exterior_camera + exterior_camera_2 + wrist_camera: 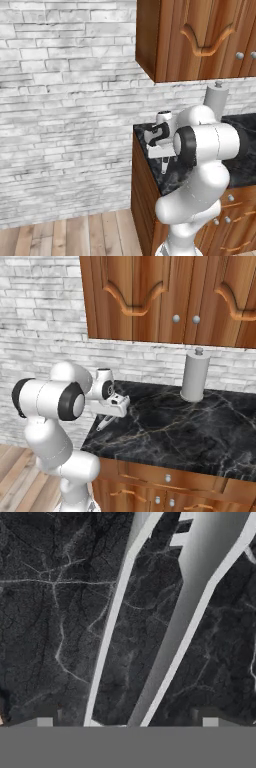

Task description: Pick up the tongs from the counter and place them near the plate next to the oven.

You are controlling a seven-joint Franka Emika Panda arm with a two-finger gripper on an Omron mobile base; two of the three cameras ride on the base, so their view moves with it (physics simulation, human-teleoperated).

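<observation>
Glossy black marble counter [190, 426] w/ thin veins, smooth silver metal tongs [107, 642], reddish wood cabinets [150, 296].

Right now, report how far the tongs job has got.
Done: gripper positioned over the tongs on the counter. In hand: its open fingers straddle both arms, not yet closed. Left: grasp, lift, carry to the plate.

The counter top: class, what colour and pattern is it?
The counter is glossy black marble with thin pale veins, clearest in the right base view.
</observation>
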